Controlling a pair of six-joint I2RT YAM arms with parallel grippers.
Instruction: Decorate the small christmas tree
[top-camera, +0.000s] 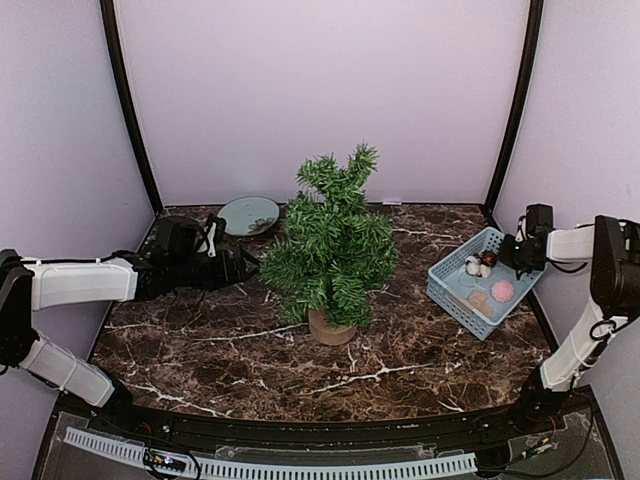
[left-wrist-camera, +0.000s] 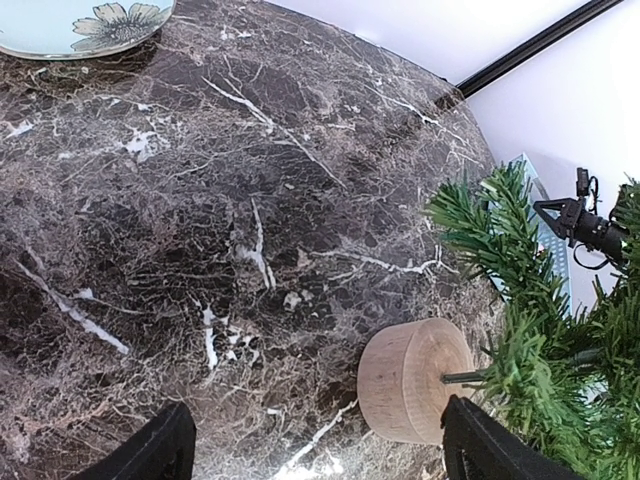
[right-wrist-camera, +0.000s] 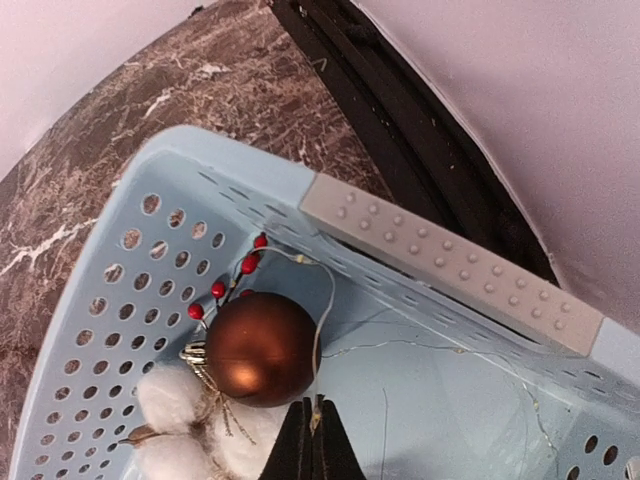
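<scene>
The small christmas tree stands mid-table on its wooden stump base, bare of ornaments. My left gripper is open and empty just left of the tree. In the left wrist view its jaws stand wide, with the stump close to the right finger. My right gripper is inside the blue basket. It is shut on a thin light wire beside a brown ball, red berries and cotton puffs.
A pale flowered plate lies at the back left. The basket also holds a pink ball and a tan piece. A grey studded strip lies on the basket rim. Black frame posts stand at both back corners.
</scene>
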